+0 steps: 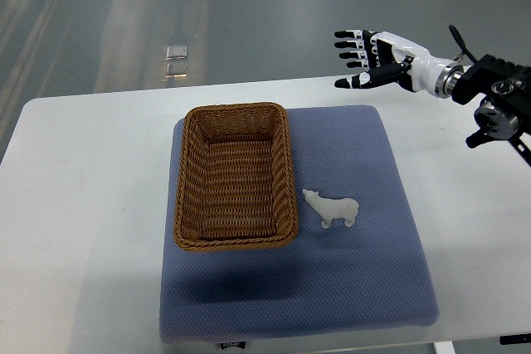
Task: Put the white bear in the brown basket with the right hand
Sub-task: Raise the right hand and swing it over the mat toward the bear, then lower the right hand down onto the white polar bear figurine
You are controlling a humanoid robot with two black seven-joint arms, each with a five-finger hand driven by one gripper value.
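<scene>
On the white tabletop point(91, 205) lies a blue-grey mat point(365, 279), squarish and padded, covering most of the middle and reaching close to the near edge. Toward the mat's left side sits the brown basket point(236, 177), a woven rectangular one with its long sides running from the near edge to the far edge of the table; its inside shows only the wicker floor. Just beside the basket's right rim, near its nearer right corner, the white bear point(333, 208) stands on the mat, its head pointing left toward the basket and its legs toward the near edge. Whether its nose touches the wicker is hard to tell; it looks to be barely apart from it.

Over the far right corner of the table, the right hand point(365, 60) hovers above the far edge, well apart from the bear and from the basket. Its arm comes in from the right edge of the picture, with a white forearm and dark joints behind the wrist. The fingers point(348, 45) are spread and stretched out toward the left, holding nothing, the thumb lying below them.

Beyond the table the grey floor point(249, 14) shows, with a small pale square object point(175, 60) lying on it past the far edge
</scene>
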